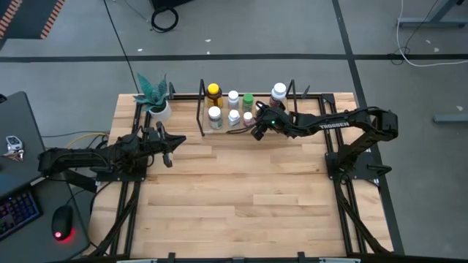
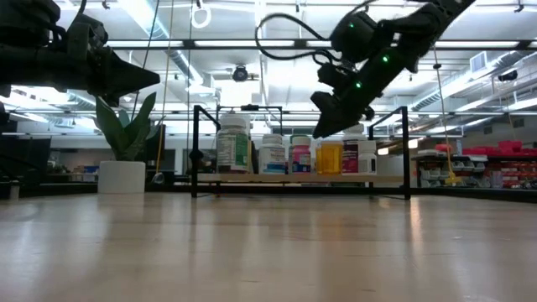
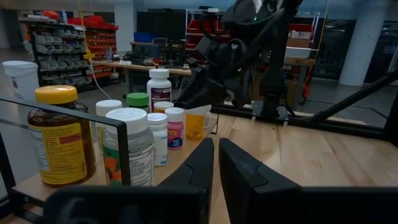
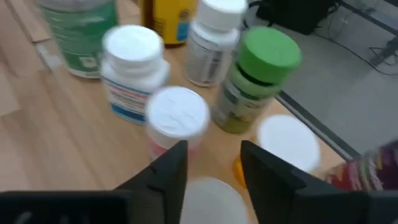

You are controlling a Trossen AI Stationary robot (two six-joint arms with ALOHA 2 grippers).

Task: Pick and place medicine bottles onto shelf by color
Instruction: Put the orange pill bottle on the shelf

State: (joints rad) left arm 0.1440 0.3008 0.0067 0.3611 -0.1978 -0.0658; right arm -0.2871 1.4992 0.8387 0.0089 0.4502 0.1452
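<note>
My right gripper [image 4: 211, 163] raised over the shelf [image 2: 302, 178], fingers parted and empty above the medicine bottles [image 4: 177, 112] standing on it, my left gripper [image 1: 167, 142] shut, waiting near the counter's [image 1: 241, 197] left edge.

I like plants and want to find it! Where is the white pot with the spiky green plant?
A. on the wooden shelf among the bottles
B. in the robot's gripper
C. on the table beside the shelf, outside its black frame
C: the white pot with the spiky green plant stands on the table, outside the black metal shelf, on the left arm's side.
</note>
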